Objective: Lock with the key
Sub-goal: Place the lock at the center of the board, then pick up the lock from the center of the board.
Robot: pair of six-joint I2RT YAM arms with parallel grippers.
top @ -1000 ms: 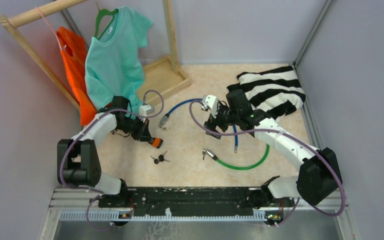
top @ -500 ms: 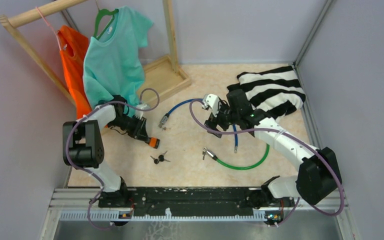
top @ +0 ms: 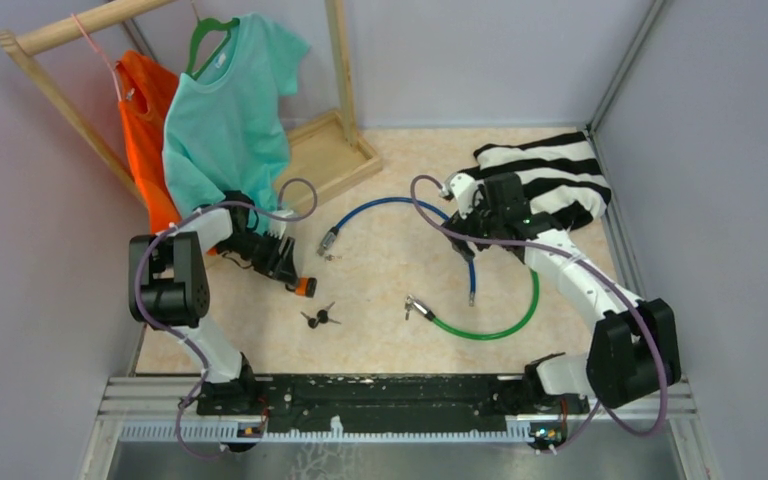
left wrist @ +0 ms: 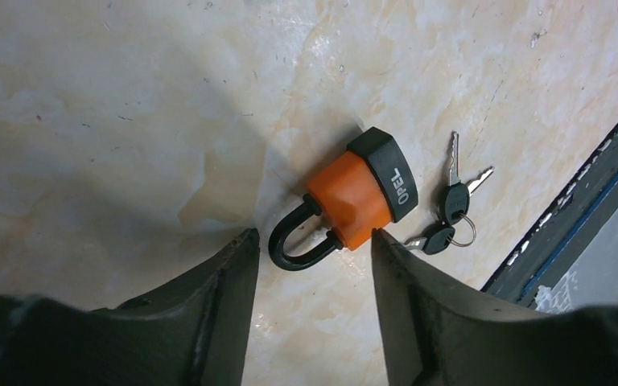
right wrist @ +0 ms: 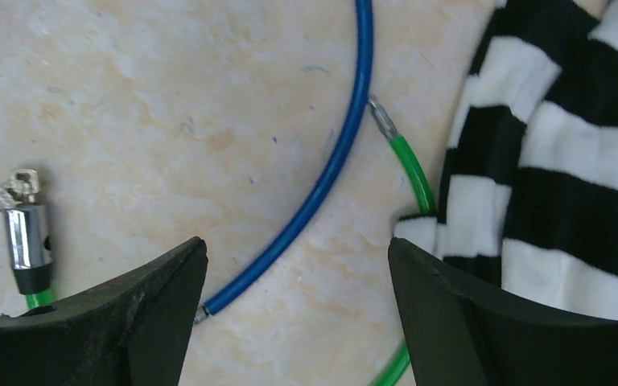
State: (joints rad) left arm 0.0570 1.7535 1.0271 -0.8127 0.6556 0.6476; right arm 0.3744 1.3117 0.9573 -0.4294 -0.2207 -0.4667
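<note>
My left gripper hangs spread at the padlock mid-frame, pinching nothing. Fetching the keys, just right of it, looks next and calls for a fine pinch.

Your left arm is folded tight by the left edge of the table, elbow raised and forearm running right toward the middle. Its wrist tips the left gripper down at the surface, jaws parted and closed on nothing. Your right arm stretches from the near right corner toward the middle. The right gripper faces down with jaws spread wide, gripping nothing.
</note>
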